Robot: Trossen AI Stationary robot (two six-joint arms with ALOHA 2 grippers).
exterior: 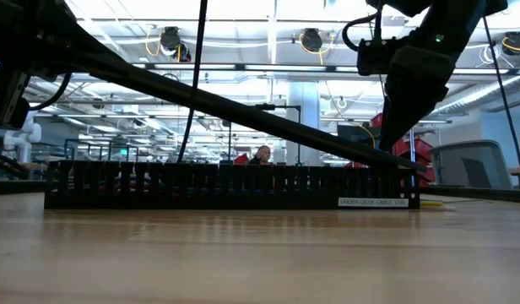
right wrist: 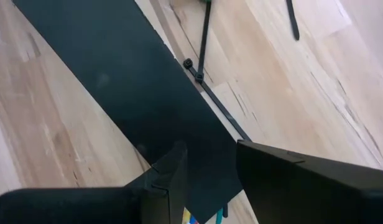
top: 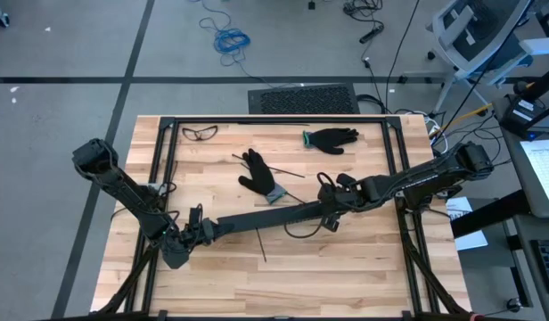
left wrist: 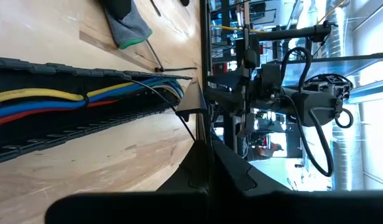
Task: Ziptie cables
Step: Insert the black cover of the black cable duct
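The cables (left wrist: 48,102), yellow, blue and red, lie inside a long black slotted tray (exterior: 235,186) that rests on the table. A flat black cover strip (top: 266,218) slants over the tray. Its left end is raised and its right end (exterior: 408,165) is down at the tray's right end. My left gripper (top: 192,235) is shut on the strip's raised left end. My right gripper (top: 332,211) points steeply down over the strip's right end (right wrist: 204,162). Coloured cable tips (right wrist: 190,218) show below that end. My left gripper pinches the cover strip's left end (left wrist: 210,155) between its two fingers, coming nearly level from the table's left. The strip shows edge-on, running away toward the other arm. That end is lifted clear of the tray. My right gripper is part open over the cover strip near its right end (right wrist: 207,149). The fingers come from above, slanting down, and hang over the strip. This end sits low on the tray's right end.
Two black gloves (top: 261,174) (top: 332,137) and safety glasses (top: 200,132) lie on the far half of the table. Loose black zip ties (right wrist: 201,56) lie beside the tray. Black frame rails (top: 163,169) border the table. A person (exterior: 262,154) shows far back in the room.
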